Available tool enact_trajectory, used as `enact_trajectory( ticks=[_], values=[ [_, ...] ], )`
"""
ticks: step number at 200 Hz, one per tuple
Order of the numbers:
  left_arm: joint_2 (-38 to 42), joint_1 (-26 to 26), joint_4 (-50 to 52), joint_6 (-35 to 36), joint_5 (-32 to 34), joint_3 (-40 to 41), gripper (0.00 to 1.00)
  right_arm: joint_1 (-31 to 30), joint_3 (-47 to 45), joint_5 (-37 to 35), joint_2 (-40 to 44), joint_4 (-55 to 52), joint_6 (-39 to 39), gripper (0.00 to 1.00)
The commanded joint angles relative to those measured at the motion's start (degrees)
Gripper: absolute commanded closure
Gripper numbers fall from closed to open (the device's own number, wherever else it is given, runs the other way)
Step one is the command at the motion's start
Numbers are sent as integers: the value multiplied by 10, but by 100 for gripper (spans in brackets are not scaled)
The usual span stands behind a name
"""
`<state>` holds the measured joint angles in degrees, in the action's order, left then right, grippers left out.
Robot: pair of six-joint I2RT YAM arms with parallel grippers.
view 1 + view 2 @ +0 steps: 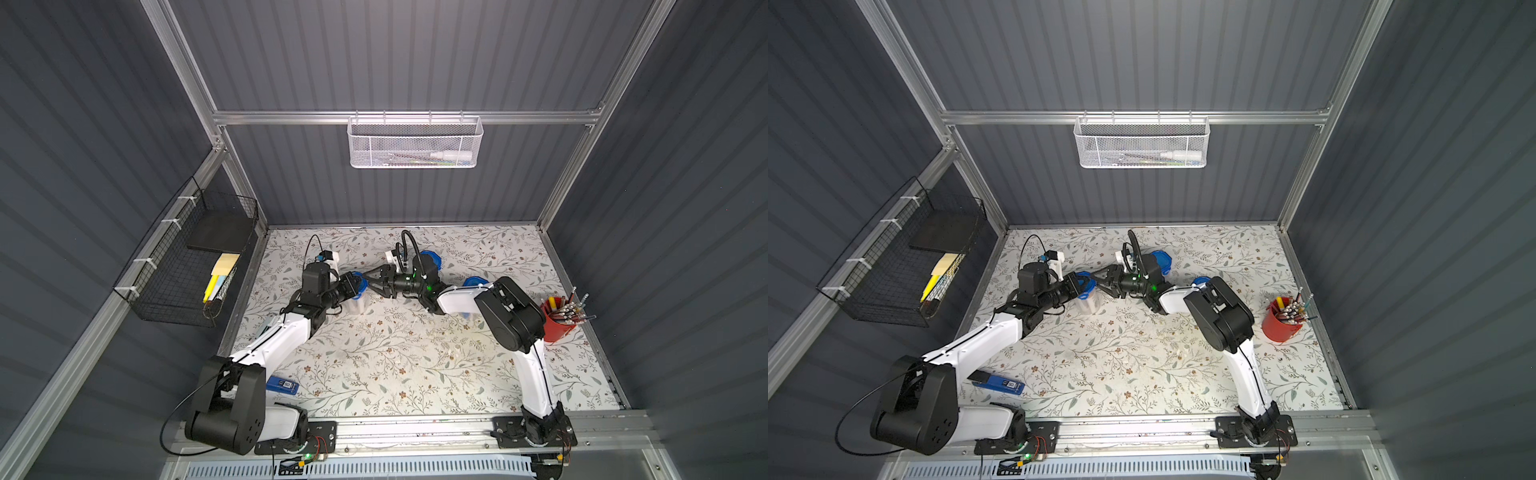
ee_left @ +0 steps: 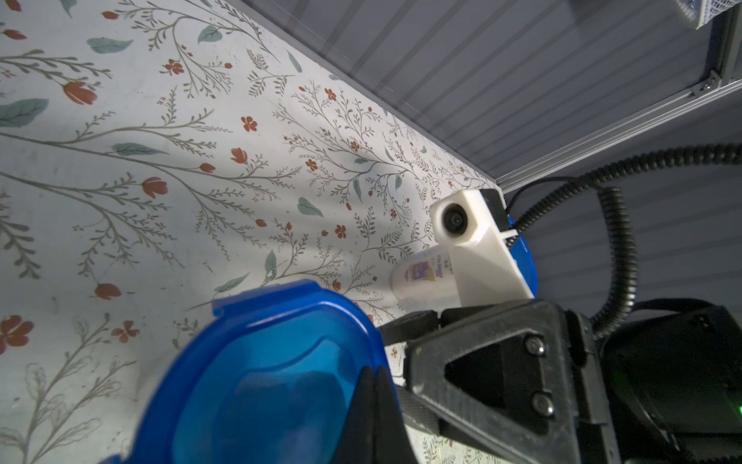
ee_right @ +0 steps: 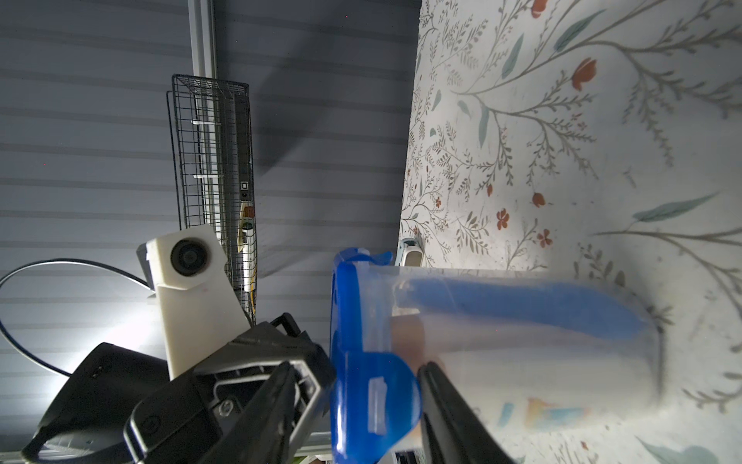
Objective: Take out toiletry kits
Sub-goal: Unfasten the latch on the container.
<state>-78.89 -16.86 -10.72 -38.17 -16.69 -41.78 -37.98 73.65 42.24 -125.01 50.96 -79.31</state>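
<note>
1. Both top views: clear jar [image 1: 360, 305] stands upright on table [image 1: 395, 365], blue lid [image 1: 360, 283] still on, so the toiletry kit is shut inside. Left gripper [image 1: 352, 286] and right gripper [image 1: 370, 281] meet at the lid from opposite sides, about equally near. Kit not legible here.
2. Left wrist: left fingers [image 2: 373, 401] pressed together at the lid rim; can't tell if they pinch it. Only this view shows a white bottle [image 2: 421, 277] w/ purple label beyond the right arm's cam [image 2: 455, 219], by a 2nd blue lid [image 2: 528, 257].
3. Right wrist: right fingers [image 3: 449, 413] apart, straddling the lid's clip flap [image 3: 375, 395]. Kit seen thru the jar wall: blue toothbrush [image 3: 522, 305], tan cap [image 3: 407, 329], tube [image 3: 556, 413]. Long axes run lid-to-base, i.e. crosswise to the fingers. Likely the flap must lift before anything comes out.
</note>
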Motion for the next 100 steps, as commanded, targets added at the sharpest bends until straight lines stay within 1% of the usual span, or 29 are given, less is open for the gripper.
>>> enact_trajectory(
  ticks=[1, 45, 100],
  values=[
    [-68, -5, 293, -3, 35, 87, 100, 7, 11, 7, 24, 118, -5, 48],
    [-82, -5, 286, -3, 37, 94, 100, 11, 7, 6, 37, 109, 5, 49],
    [-67, -5, 298, -3, 42, 105, 100, 16, 9, 5, 41, 111, 1, 49]
  ],
)
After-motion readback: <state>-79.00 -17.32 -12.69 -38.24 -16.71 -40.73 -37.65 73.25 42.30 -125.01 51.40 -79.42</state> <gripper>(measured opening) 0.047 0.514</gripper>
